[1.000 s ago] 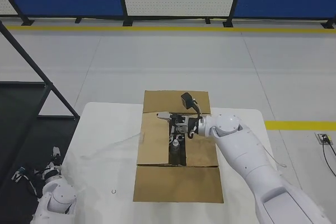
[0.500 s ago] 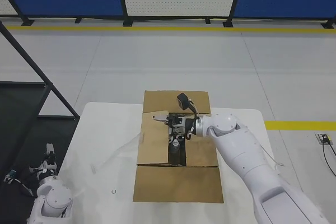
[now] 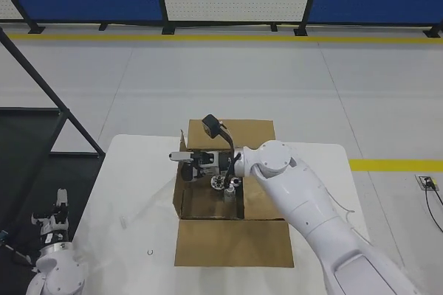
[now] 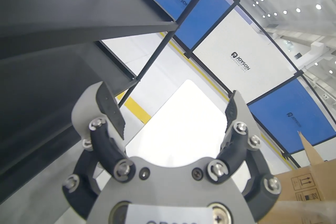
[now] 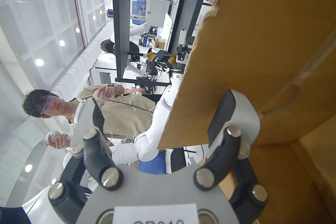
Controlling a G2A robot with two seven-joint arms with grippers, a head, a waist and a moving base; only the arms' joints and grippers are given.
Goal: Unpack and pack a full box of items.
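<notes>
The cardboard box (image 3: 232, 243) sits in the middle of the white table (image 3: 133, 192) with its near and far flaps spread. Its left flap (image 3: 179, 181) stands nearly upright. My right gripper (image 3: 186, 158) is at that flap's far end, open. In the right wrist view the right gripper (image 5: 160, 114) straddles the flap (image 5: 262, 38), one finger on each side with wide gaps. Small bottles and other items (image 3: 225, 183) show inside the box. My left gripper (image 4: 173, 107) is open and holds nothing. It hangs off the table's left side (image 3: 55, 221).
A black metal rack (image 3: 29, 147) stands left of the table, close to the left arm. The box's near flap (image 3: 232, 254) and far flap (image 3: 236, 133) are folded outward, and the right flap (image 3: 266, 199) lies over the right part of the box. The box's corner (image 4: 302, 180) shows in the left wrist view.
My right gripper moved left, swinging the left flap from lying over the box to nearly upright and uncovering the inside. The left arm drifted a little toward the near left.
</notes>
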